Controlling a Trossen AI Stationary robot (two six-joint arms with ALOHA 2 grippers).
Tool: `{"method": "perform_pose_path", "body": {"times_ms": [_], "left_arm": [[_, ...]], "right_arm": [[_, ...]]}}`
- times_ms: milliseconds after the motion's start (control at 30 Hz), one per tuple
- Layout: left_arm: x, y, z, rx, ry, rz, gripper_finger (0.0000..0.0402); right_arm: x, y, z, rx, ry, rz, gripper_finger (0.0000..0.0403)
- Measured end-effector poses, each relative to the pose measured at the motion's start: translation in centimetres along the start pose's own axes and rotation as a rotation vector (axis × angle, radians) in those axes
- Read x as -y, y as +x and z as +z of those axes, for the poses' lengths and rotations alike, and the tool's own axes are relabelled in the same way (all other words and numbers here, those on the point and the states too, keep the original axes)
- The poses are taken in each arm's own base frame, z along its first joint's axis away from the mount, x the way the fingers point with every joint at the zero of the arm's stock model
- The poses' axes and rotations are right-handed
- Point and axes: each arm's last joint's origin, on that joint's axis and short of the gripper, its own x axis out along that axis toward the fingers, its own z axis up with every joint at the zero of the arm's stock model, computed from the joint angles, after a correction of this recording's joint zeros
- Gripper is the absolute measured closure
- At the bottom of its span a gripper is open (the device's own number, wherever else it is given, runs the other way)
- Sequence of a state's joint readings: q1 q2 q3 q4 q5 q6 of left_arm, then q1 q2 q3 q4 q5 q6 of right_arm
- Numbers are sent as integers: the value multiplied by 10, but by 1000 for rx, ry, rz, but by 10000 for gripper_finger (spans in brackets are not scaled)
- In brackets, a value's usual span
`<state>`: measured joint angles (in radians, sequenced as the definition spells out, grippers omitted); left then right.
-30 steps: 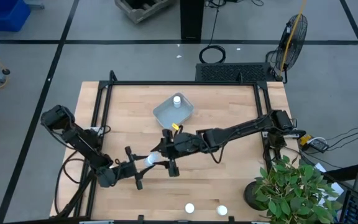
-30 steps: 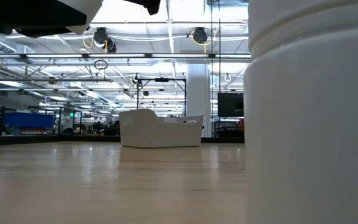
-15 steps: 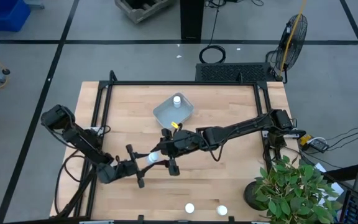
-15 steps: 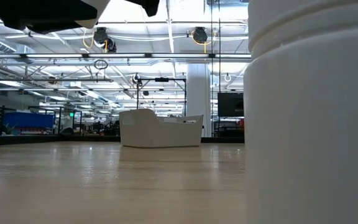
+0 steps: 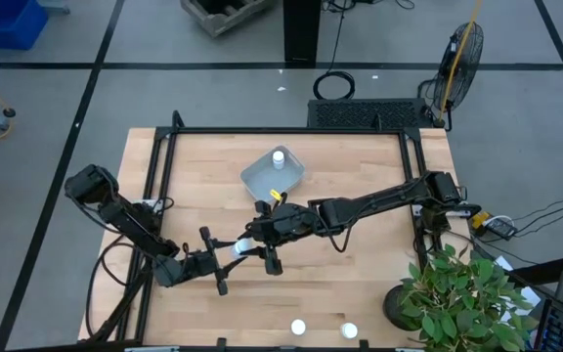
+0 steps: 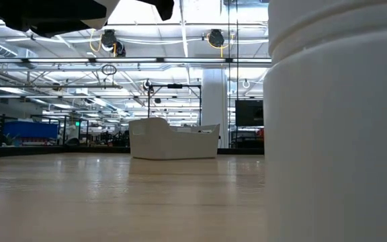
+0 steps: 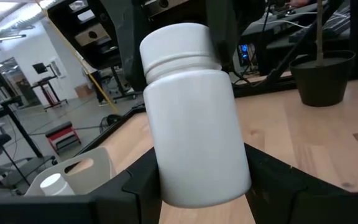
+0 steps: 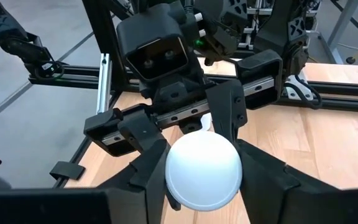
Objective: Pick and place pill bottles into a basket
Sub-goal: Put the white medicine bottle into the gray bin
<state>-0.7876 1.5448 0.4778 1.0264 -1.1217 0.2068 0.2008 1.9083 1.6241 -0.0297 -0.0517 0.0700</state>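
handover step, mid-worktop [image 5: 360,264]: pill bottle [image 5: 241,246] held between left hand [image 5: 221,257] and right hand [image 5: 262,244], fingers of both closed against it. next move, by judgement: one hand must release before the other carries bottle to basket [image 5: 260,178]. basket holds one bottle [image 5: 279,157]; two bottles [image 5: 299,328] stand at near worktop edge.
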Motion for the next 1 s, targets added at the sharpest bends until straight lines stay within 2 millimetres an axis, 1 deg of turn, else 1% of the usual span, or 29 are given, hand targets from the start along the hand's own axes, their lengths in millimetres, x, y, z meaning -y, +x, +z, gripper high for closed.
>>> {"method": "perform_pose_path", "body": {"times_ms": [100, 200, 267, 367, 600, 733, 833, 1000], "left_arm": [[0, 0, 0, -1, -2, 0, 211], [0, 0, -1, -6, -23, 17, 193], [-2, 0, -1, -11, -62, 52, 174], [-3, 0, -1, -20, -76, 97, 140], [-3, -1, -3, -32, -94, 124, 71], [-2, -1, -9, -57, -84, 116, 48], [0, -1, -16, -84, -99, 74, 42], [0, -2, -20, -105, -129, 67, 41]], "right_arm": [[0, 0, 0, -2, 0, 0, 254], [2, 0, 0, -4, -1, -3, 254], [5, 0, 0, -6, 1, -14, 254], [11, -1, -1, -11, 6, -24, 254], [27, -1, -4, -45, 16, -65, 254], [42, -6, -6, -84, 0, -173, 254], [58, -12, -8, -123, -9, -291, 254], [95, -21, -13, -178, 24, -438, 254]]}}
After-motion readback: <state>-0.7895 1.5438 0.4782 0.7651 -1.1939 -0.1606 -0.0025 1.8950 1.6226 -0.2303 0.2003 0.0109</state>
